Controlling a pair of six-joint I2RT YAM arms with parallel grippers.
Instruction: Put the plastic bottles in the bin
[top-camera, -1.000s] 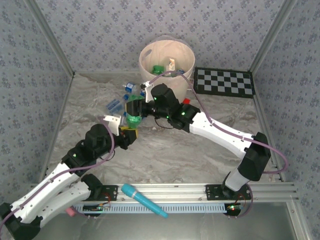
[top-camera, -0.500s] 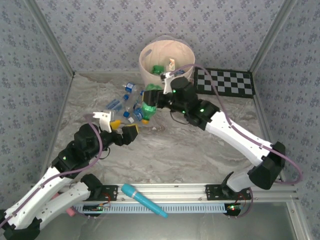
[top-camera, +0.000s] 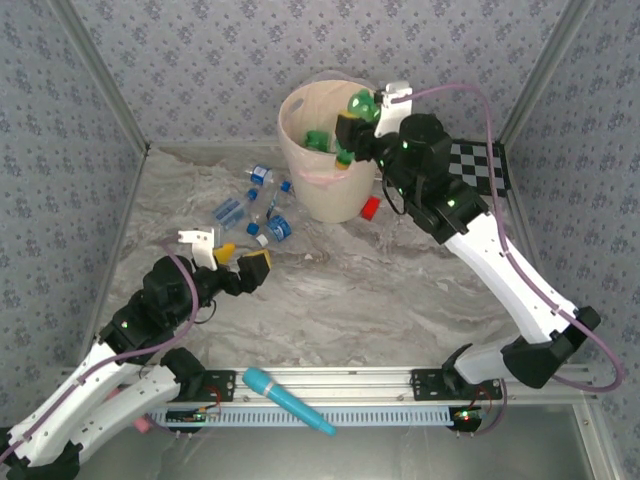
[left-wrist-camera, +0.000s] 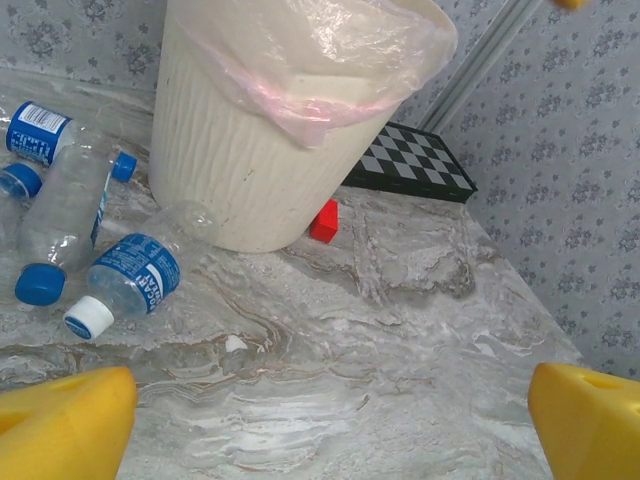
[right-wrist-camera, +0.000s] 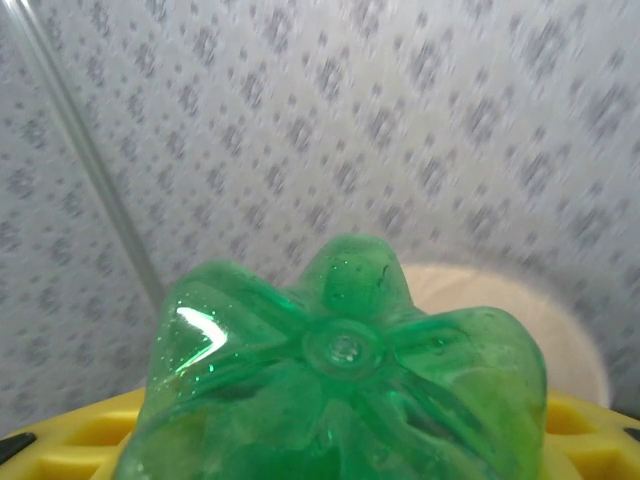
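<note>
The peach bin (top-camera: 300, 160) stands at the back of the table, with a green bottle (top-camera: 318, 140) lying inside it. My right gripper (top-camera: 352, 130) hangs over the bin's right rim, shut on another green bottle (top-camera: 360, 102). That bottle's ribbed base (right-wrist-camera: 345, 370) faces the right wrist camera between yellow fingers (right-wrist-camera: 70, 440). Several clear bottles with blue labels (top-camera: 275, 226) lie left of the bin; one (left-wrist-camera: 130, 275) has a white cap, another (left-wrist-camera: 65, 215) a blue cap. My left gripper (top-camera: 243, 256) is open above bare table, its fingers (left-wrist-camera: 60, 425) wide apart.
A small red block (top-camera: 369, 208) rests against the bin's right foot. A checkerboard (top-camera: 480, 165) lies at the back right. A blue wand (top-camera: 290, 400) sits on the front rail, and a small pink tip shows beside the rail's left end. Patterned walls close in three sides.
The right gripper took the green bottle from the left gripper in mid-air and carried it up over the bin. The left gripper opened and drew back to the left.
</note>
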